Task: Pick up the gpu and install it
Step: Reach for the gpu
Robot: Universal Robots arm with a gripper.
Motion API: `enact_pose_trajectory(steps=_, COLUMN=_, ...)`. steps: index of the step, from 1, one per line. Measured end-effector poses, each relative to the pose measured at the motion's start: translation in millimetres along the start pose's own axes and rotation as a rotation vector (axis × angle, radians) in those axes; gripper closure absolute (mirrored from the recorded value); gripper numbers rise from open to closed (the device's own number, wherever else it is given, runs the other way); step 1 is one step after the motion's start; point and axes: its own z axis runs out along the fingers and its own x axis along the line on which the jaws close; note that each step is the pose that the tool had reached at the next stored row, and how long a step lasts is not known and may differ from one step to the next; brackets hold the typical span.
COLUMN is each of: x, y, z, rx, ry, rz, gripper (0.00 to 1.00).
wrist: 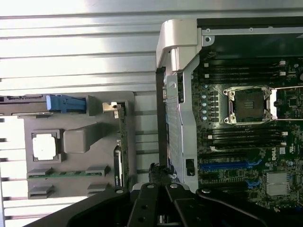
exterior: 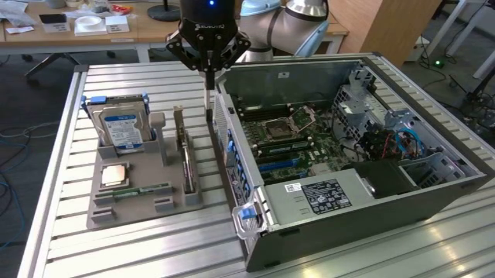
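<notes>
Gripper [exterior: 208,113] jaws are pressed together and pinch nothing, the tips hanging just beside the computer case's [exterior: 348,223] wall. The gpu [exterior: 186,153] [wrist: 122,142] stands on edge in the gray tray [exterior: 139,204], at the gripper's seven o'clock in the exterior view.

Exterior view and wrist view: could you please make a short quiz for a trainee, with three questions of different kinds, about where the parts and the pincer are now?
1. True or false: the gpu stands on edge in the grey holder.
2. The pincer is: A) open over the motherboard; B) shut and empty, close to the wall of the computer case; C) shut on the RAM stick.
3. Which part in the holder carries a blue-white label?

Key: 1 true; 2 B; 3 the hard drive.
</notes>
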Motion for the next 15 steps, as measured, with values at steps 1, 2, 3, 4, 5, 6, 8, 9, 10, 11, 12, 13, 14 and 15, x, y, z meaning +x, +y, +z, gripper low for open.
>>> enact_pose_trajectory(steps=1, x=1.6, y=-0.1, z=0.0, rx=0.0, ry=0.0, rz=0.0, gripper=0.89)
enact_pose_trajectory(steps=2, x=3.4, y=-0.2, z=0.1, rx=-0.0001, ry=-0.0001, rz=0.0, gripper=0.89)
enact_pose_trajectory(steps=3, x=5.3, y=-0.4, z=0.2, rx=-0.0001, ry=-0.0001, rz=0.0, gripper=0.89)
enact_pose_trajectory(steps=4, x=7.3, y=-0.5, z=0.2, rx=-0.0001, ry=-0.0001, rz=0.0, gripper=0.89)
enact_pose_trajectory(steps=5, x=9.3, y=-0.7, z=0.2, rx=0.0, ry=0.0, rz=0.0, gripper=0.89)
enact_pose_trajectory(steps=6, x=11.3, y=-0.8, z=0.2, rx=0.0, ry=0.0, rz=0.0, gripper=0.89)
enact_pose_trajectory(steps=8, x=15.3, y=-1.1, z=0.2, rx=0.0, ry=0.0, rz=0.0, gripper=0.89)
enact_pose_trajectory(steps=9, x=17.4, y=-1.3, z=0.2, rx=0.0, ry=0.0, rz=0.0, gripper=0.89)
enact_pose_trajectory(steps=10, x=19.5, y=-1.4, z=0.2, rx=0.0, ry=0.0, rz=0.0, gripper=0.89)
enact_pose_trajectory(steps=11, x=21.2, y=-1.5, z=0.2, rx=0.0, ry=0.0, rz=0.0, gripper=0.89)
enact_pose_trajectory(steps=12, x=23.0, y=-1.6, z=0.2, rx=0.0, ry=-0.0001, rz=0.0, gripper=0.89)
enact_pose_trajectory(steps=13, x=24.6, y=-1.7, z=0.2, rx=0.0, ry=0.0, rz=0.0, gripper=0.89)
enact_pose_trajectory(steps=14, x=26.2, y=-1.8, z=0.2, rx=0.0, ry=0.0, rz=0.0, gripper=0.89)
enact_pose_trajectory(steps=15, x=27.8, y=-1.9, z=0.2, rx=0.0, ry=-0.0001, rz=0.0, gripper=0.89)
